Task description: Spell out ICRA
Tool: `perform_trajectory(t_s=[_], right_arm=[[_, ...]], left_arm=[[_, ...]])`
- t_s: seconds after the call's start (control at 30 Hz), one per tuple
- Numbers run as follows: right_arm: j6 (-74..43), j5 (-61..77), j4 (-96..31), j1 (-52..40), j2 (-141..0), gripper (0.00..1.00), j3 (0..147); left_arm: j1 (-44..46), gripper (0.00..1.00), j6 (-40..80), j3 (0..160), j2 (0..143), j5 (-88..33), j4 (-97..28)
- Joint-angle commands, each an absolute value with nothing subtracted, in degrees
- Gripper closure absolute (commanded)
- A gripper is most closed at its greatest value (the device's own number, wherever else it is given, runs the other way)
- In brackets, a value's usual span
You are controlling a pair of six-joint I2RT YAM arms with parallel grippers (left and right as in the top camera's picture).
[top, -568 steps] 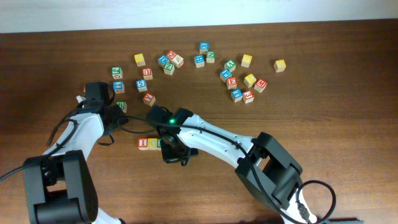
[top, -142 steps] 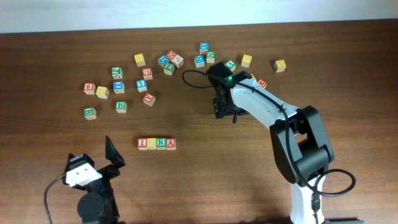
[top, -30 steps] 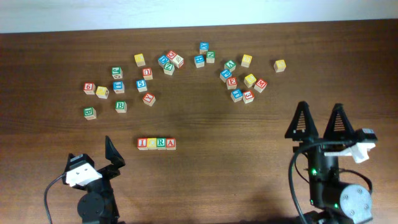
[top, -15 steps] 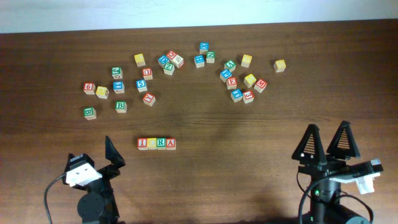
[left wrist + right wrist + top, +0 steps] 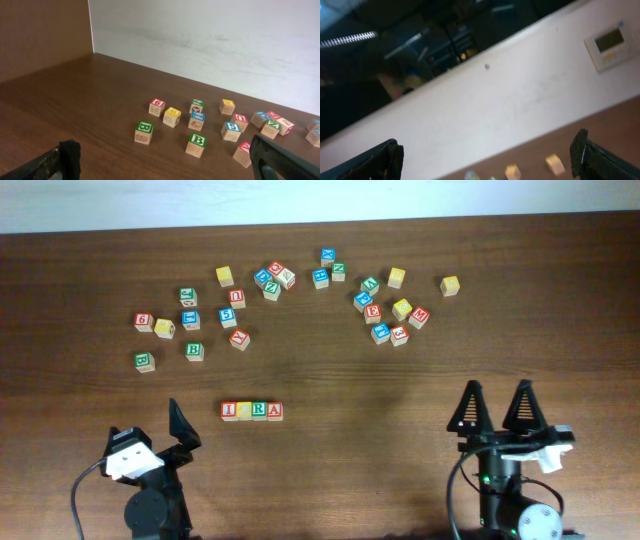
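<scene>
On the counter [image 5: 330,375], left of centre and toward the near edge: row of four blocks [image 5: 251,411], side by side, touching, in a straight line. Left to right: red I block [image 5: 229,411], yellow block [image 5: 244,411] with its letter too small to make out, green R block [image 5: 259,411], red A block [image 5: 274,411]. Left hand [image 5: 162,150] raised at the near left corner, fingers spread wide, empty; row just beyond it and to its right, not touching. Right hand [image 5: 497,390] at the near right, fingers pointing up the counter, likewise spread wide and empty, well apart from the row. Farther back, loose cubes scattered in three groups: left group [image 5: 188,322], middle group [image 5: 272,277], right group [image 5: 385,310], plus a lone yellow cube [image 5: 450,285] at far right. Left wrist view: green B cube [image 5: 196,145] nearest, second green B cube [image 5: 144,132] to its left, red 6 cube [image 5: 157,106] behind, pale wall [image 5: 225,35] beyond the counter's back edge. Right wrist view tilted and blurred: pale wall, small wall panel [image 5: 607,42], a few cubes along the bottom edge, letters unreadable.
</scene>
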State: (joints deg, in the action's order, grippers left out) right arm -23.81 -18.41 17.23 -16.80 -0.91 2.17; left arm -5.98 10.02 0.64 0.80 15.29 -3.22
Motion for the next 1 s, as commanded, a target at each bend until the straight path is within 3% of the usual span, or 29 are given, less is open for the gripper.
perform_trajectory(t_s=[0.0, 0.23, 0.43, 0.97], right_arm=[[-23.81, -18.7, 16.4, -16.47, -0.19, 0.02, 0.32], [-23.81, -18.7, 12.71, -16.49, -0.19, 0.02, 0.32], [-23.81, -18.68, -3.07, -16.47, -0.19, 0.01, 0.32], [-23.81, -18.68, -3.03, -16.47, -0.21, 0.02, 0.32]], left_arm=[[-6.07, 0.01, 8.86, 0.58, 0.67, 15.88, -3.53], [-6.07, 0.01, 8.86, 0.58, 0.67, 15.86, -3.53], [-6.07, 0.01, 8.86, 0.58, 0.67, 15.86, -3.53], [-6.07, 0.01, 8.86, 0.58, 0.67, 15.88, -3.53]])
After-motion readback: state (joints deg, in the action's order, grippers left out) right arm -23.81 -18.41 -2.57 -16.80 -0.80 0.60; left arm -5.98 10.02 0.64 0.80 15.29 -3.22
